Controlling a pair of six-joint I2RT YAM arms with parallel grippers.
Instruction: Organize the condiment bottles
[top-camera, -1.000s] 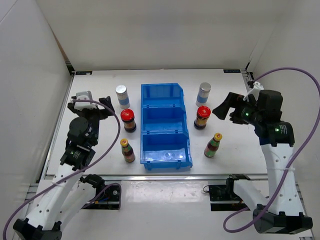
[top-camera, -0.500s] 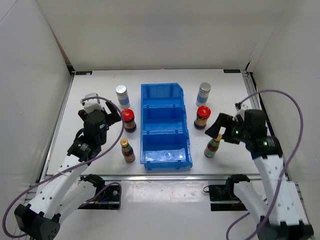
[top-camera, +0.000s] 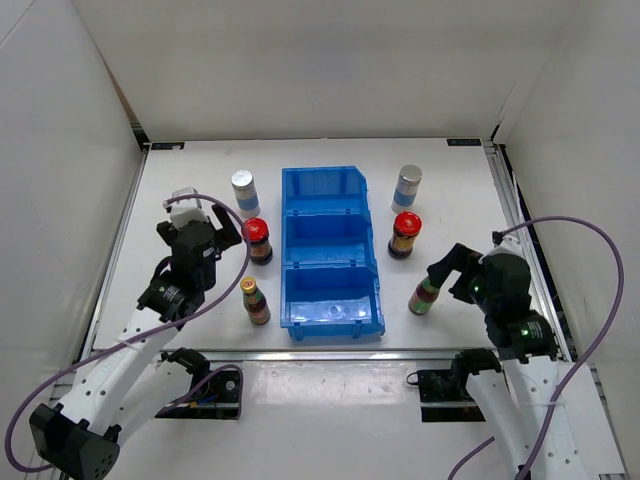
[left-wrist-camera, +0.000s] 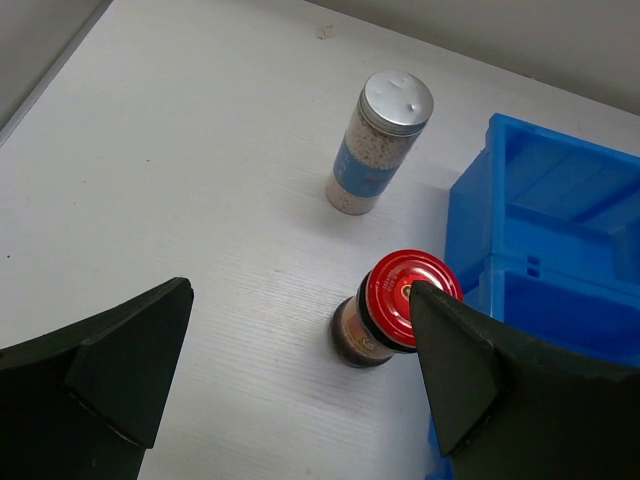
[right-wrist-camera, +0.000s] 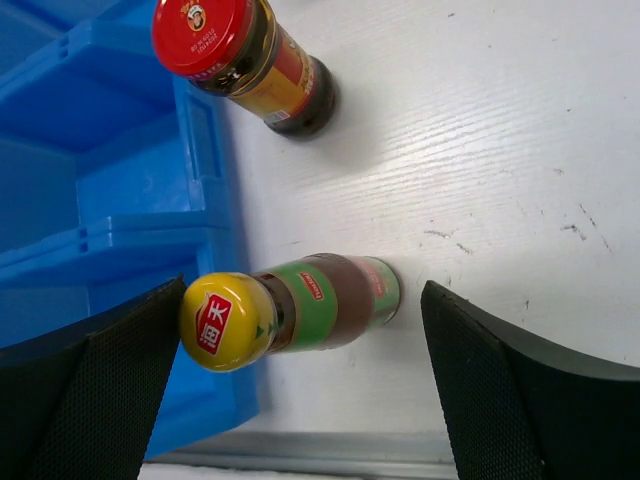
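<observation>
Nothing's in the bin (top-camera: 330, 250) so far: all three of its compartments show bare blue, so by my read the whole job is ahead of you. Count with me: six bottles, all upright on the table (top-camera: 190, 170), three down each side of the bin. On the left, the left shaker (top-camera: 245, 192) with its silver lid is at the back, the left jar (top-camera: 257, 240) with its red cap is in the middle, and the left bottle (top-camera: 255, 300) with its yellow cap is at the front. The other side mirrors it: right shaker (top-camera: 407, 187), right jar (top-camera: 404, 234), right bottle (top-camera: 426, 291). That's two of each kind. Your left hand (left-wrist-camera: 300, 310) is spread wide and empty, lined up on the left jar, which stands just beside the bin wall. One finger overlaps the cap in the wrist view, and I can't tell if it touches. Your right hand (right-wrist-camera: 300, 300) is open too, its fingers either side of the right bottle and apart from it. Two pickups look set to start. Six to go.
</observation>
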